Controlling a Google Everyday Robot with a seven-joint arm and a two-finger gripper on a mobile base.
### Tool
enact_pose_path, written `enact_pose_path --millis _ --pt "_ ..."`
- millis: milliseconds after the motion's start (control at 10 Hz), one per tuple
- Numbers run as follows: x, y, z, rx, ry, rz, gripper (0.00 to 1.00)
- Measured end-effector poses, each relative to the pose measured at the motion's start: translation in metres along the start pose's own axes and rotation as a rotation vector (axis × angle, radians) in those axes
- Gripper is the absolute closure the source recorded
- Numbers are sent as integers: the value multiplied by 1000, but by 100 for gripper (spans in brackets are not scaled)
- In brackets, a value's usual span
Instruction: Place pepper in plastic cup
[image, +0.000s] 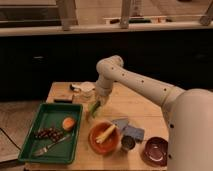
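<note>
My gripper (97, 103) hangs at the end of the white arm over the middle of the wooden table (142, 107). Right under it stands the plastic cup (92, 112), small and translucent yellow-green, next to the green tray's right rim. A green sliver that looks like the pepper (95, 106) shows at the gripper's tip, at the cup's mouth. It is held in the gripper.
A green tray (31, 150) at the left holds grapes (47, 133), an orange piece (69, 123) and a utensil (50, 146). An orange bowl (95, 142) with pale yellow sticks, a metal cup (128, 143) and a dark red bowl (156, 150) stand in front. A white container (86, 90) is behind.
</note>
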Motion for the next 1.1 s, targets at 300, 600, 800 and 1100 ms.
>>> enact_pose_path --millis 300,600,800,1100 --pt "-10 -13 4 -6 -7 -42 100" --pt "-11 -23 5 1 -9 -53 100" --pt "-11 -29 6 3 -10 -51 98" --pt "-10 -36 8 -10 -12 -48 72"
